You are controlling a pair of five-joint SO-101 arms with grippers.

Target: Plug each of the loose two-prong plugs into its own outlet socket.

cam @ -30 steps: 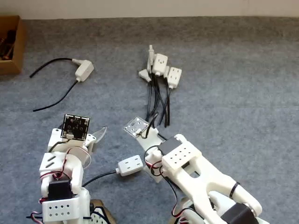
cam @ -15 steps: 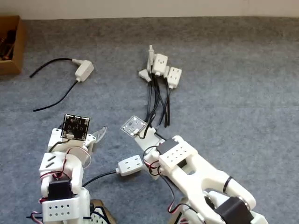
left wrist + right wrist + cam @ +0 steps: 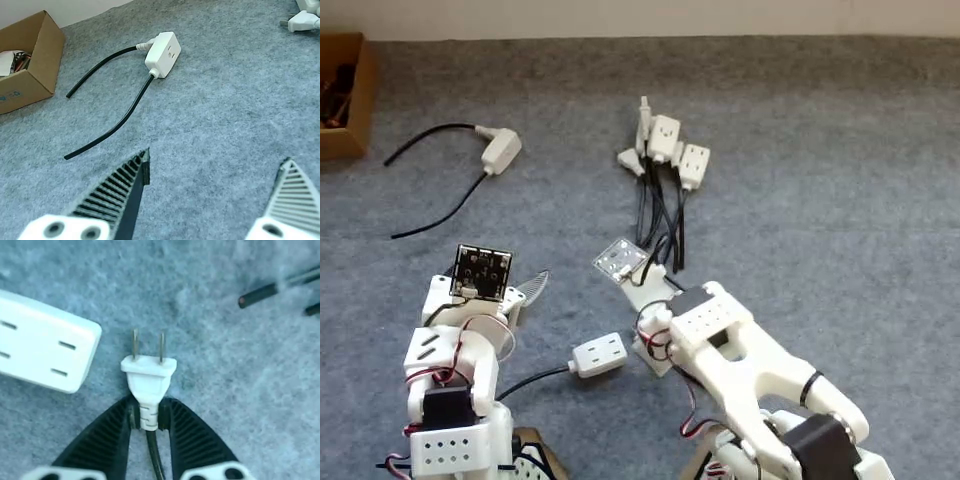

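Observation:
My right gripper [image 3: 149, 412] is shut on the neck of a white two-prong plug [image 3: 148, 375], whose prongs point away from the fingers just above the carpet. A white outlet socket [image 3: 45, 355] lies close beside it, also seen as the socket [image 3: 599, 354] on its black cable between the two arms. My left gripper [image 3: 215, 172] hangs open over bare carpet at the front left. Farther off lies another white socket [image 3: 163, 47] with black cords, the same socket [image 3: 501, 149] at the back left. A cluster of plugs and sockets [image 3: 666, 147] lies at the back centre.
A cardboard box [image 3: 342, 95] sits at the far left edge, seen too as the box [image 3: 25, 55]. Black cords [image 3: 660, 225] trail from the cluster toward the right arm [image 3: 720, 340]. Open grey carpet lies to the right.
The right arm has shifted slightly, its wrist swinging left and then back right and away, near the front socket. The left arm and the sockets have not moved.

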